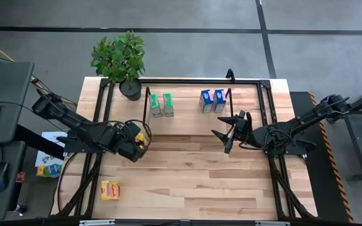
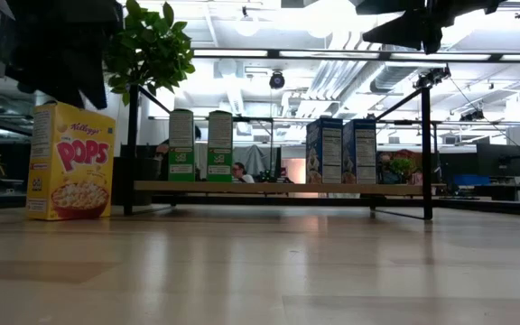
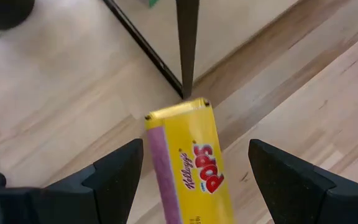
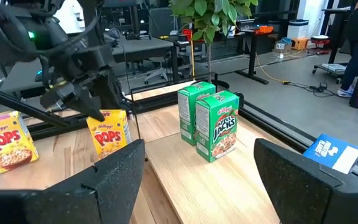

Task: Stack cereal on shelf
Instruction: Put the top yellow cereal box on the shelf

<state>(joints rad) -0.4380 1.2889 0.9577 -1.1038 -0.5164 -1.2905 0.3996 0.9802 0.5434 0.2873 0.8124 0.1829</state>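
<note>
The left jaws [image 3: 191, 171] stand spread wide, one finger on each side of a yellow cereal box [image 3: 191, 163], with a gap visible between each finger and the box. Nothing is pinched. In the left wrist view the box's long axis runs along the reach of the fingers, its far end toward the shelf's corner post [image 3: 187, 46]. In the high view this box [image 1: 141, 139] sits at the left jaws [image 1: 138, 142], just off the front left corner of the shelf [image 1: 187, 116].

Judgement: the left arm is nearer and is lined up for closing on the broad faces of the box.

The right jaws [image 1: 230, 130] are also spread and empty, held above the counter [image 1: 200, 182] near the front right part of the shelf.

On the shelf board two green boxes [image 1: 161, 105] stand upright side by side at the left, two blue boxes [image 1: 212, 100] at the right. The second yellow box [image 1: 110, 189] is on the counter near its front left corner, well apart from both arms.
</note>
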